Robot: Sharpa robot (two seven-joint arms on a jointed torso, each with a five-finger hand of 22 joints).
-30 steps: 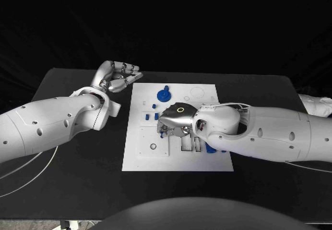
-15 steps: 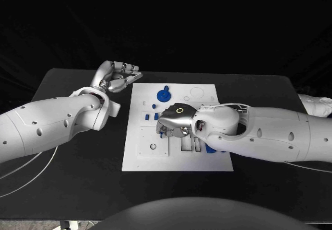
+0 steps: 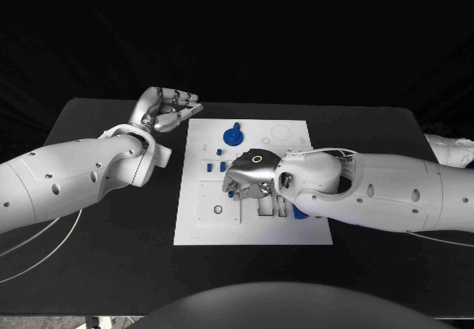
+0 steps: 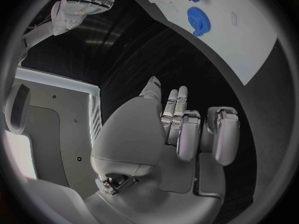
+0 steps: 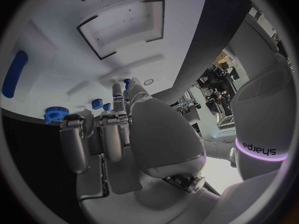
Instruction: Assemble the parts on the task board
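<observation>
The white task board lies in the middle of the black table. My right hand is low over the board's middle with its fingers pointing down at it. Its thumb and a finger are parted around a small blue part, which shows under the hand. Beside these fingers are rectangular recesses. A blue gear stands near the board's far edge. My left hand hovers off the board's far left corner, fingers curled in and holding nothing.
Two small blue parts stand on the board left of my right hand. Another blue part peeks from under my right forearm. A long blue part lies on the board. A white object sits at the table's right edge.
My right hand has barely moved, and the blue part has stayed in place. My left hand has not moved.
</observation>
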